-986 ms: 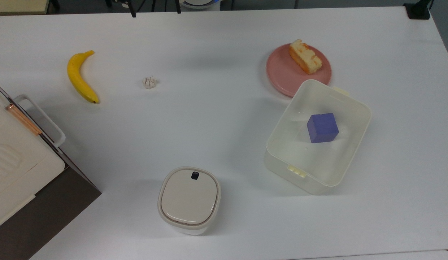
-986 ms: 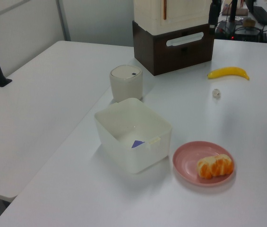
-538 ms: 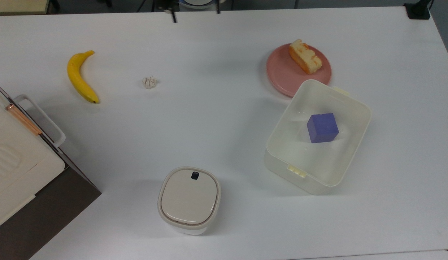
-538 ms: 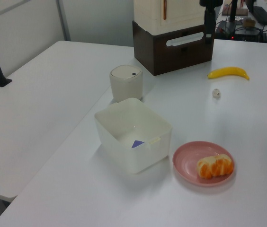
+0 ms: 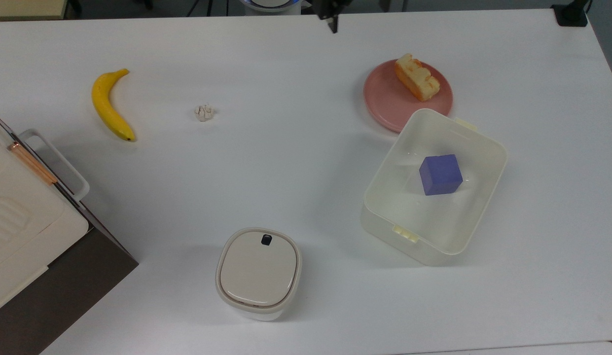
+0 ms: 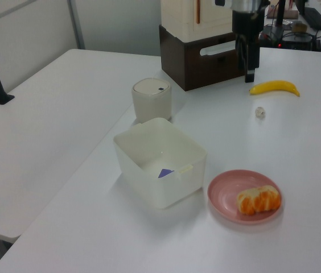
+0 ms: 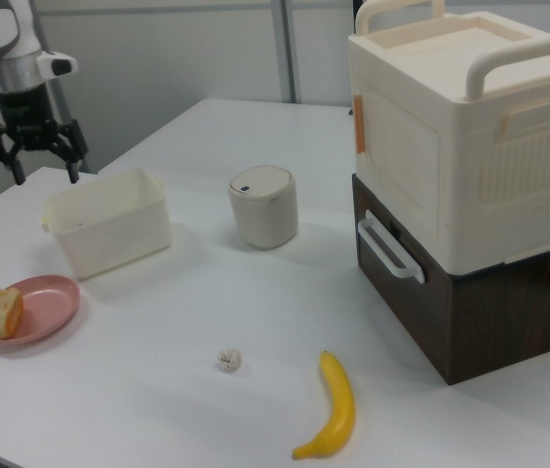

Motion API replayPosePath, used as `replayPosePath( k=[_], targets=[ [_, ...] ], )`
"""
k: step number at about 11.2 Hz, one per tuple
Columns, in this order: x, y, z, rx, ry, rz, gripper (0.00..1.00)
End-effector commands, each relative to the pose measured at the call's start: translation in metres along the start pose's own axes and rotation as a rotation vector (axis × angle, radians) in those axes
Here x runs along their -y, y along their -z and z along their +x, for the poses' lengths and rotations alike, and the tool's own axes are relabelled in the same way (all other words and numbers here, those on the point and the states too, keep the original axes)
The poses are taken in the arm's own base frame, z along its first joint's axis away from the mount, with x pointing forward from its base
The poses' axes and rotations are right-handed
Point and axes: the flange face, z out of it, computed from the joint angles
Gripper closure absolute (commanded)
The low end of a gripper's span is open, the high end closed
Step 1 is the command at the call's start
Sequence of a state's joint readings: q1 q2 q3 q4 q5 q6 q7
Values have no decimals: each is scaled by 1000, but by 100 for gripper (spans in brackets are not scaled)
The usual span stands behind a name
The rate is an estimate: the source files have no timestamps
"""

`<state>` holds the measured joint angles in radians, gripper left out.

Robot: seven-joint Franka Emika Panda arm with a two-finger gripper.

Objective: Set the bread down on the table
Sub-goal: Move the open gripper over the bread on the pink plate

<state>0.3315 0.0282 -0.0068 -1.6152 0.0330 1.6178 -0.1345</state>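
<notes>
Arm now farther toward the top view's right, fingers [image 7: 38, 166] spread wide, empty, above table [image 5: 296, 162] edge.

The bread [image 5: 416, 77] on the pink plate [image 5: 384, 101] is crowded only by the open container [image 5: 478, 202] touching the plate's rim; bare table [image 5: 286, 148] surrounds the rest.

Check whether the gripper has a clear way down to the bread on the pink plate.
Probably yes. The gripper hangs open and empty above the table, and the bread lies uncovered on the pink plate; the white box only borders the plate's near edge.
</notes>
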Motion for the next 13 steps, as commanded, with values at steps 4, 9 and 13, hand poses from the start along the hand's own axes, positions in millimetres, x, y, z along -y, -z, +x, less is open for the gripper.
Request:
replayPosePath(
  k=[4, 9, 13],
  targets=[
    [83, -15, 4, -10, 57, 23, 0],
    [148, -27, -1, 5, 123, 21, 0],
    [183, -52, -6, -4, 181, 19, 0]
  ],
)
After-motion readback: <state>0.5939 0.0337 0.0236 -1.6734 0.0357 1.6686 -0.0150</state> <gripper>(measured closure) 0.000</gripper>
